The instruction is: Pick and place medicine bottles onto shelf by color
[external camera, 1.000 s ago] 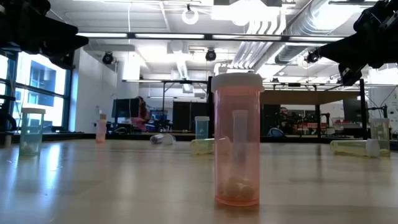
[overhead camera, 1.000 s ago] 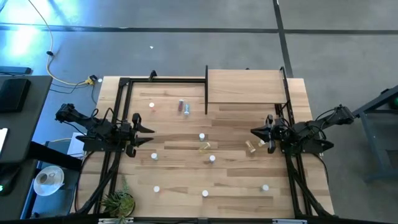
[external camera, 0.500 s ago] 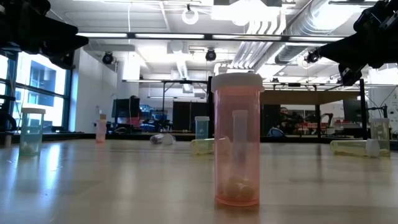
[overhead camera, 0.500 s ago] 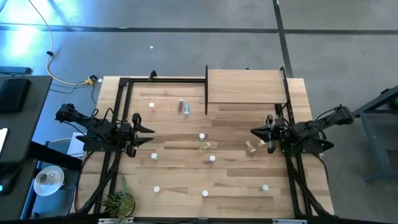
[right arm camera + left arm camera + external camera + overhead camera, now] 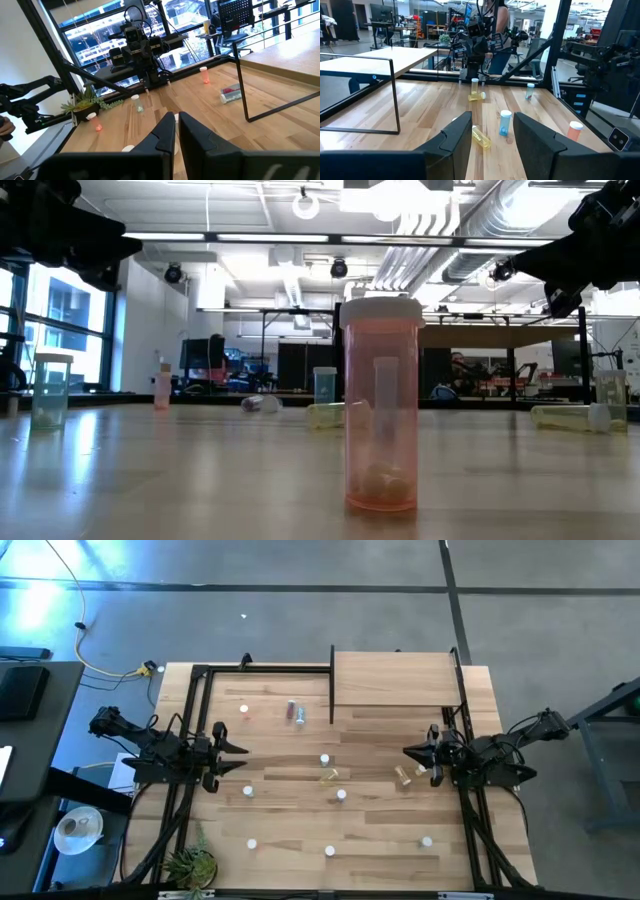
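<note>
Pale wood is carrying nothing yet: the shelf (image 5: pixel 396 678) is sitting bare at the far edge of the table (image 5: pixel 380 840), while the medicine bottles are lying scattered over the planks, none sorted so far. You are holding the left gripper (image 5: pixel 241 748) above the table's left side with its fingers partly open; the left wrist view is framing a blue bottle (image 5: pixel 505 123) and a tipped yellow bottle (image 5: pixel 481 136) in the gap between them. The right gripper (image 5: pixel 409 751) is hovering at the right side with its fingers nearly pressed together, only a narrow slit showing, and gripping nothing. Just beside it an amber bottle (image 5: pixel 403 776) is lying on its side.

Watch the fallen bottles: they are round and light, so a descending finger is likely to roll one away rather than catch it, and the narrow right gap will probably push the amber one unless you widen it first. The shelf's thin black uprights (image 5: pixel 331 685) are also risking a snag on approach.

From above, most bottles are showing only white caps, so their colours are hard to tell. In the low view a pink bottle (image 5: pixel 380 404) is blocking the middle of the table, and both grippers are cut off at the upper corners.
</note>
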Controlling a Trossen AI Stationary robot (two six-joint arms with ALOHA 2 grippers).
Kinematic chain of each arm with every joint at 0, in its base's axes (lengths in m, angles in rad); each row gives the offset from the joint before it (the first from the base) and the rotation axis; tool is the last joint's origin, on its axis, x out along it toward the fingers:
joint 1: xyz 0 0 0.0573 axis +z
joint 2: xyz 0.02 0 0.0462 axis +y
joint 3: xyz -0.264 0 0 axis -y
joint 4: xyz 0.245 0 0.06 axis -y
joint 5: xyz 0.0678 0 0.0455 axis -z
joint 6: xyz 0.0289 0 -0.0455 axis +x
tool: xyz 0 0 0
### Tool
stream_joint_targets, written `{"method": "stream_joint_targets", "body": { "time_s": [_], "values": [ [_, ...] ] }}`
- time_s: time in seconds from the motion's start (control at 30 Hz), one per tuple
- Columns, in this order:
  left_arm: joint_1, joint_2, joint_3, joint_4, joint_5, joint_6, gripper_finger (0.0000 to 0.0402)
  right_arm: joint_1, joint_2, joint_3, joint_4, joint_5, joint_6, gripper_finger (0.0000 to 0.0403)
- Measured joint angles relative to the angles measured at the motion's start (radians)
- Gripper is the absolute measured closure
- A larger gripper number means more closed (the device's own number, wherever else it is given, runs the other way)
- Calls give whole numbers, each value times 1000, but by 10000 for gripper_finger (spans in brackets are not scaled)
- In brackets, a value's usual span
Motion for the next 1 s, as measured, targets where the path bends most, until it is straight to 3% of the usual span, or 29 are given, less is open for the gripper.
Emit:
{"method": "stream_joint_targets", "body": {
  "time_s": [0.4,0.6,0.77,1.0],
  "values": [
    [0,0,0,0,0,-53,263,0,0,0,0,0,0,390],
    [0,22,0,0,0,-55,229,0,0,0,0,0,0,390],
    [0,47,0,-1,-24,-148,188,0,0,0,0,0,0,390],
    [0,49,0,62,-77,-166,182,0,0,0,0,0,0,390]
  ]
}}
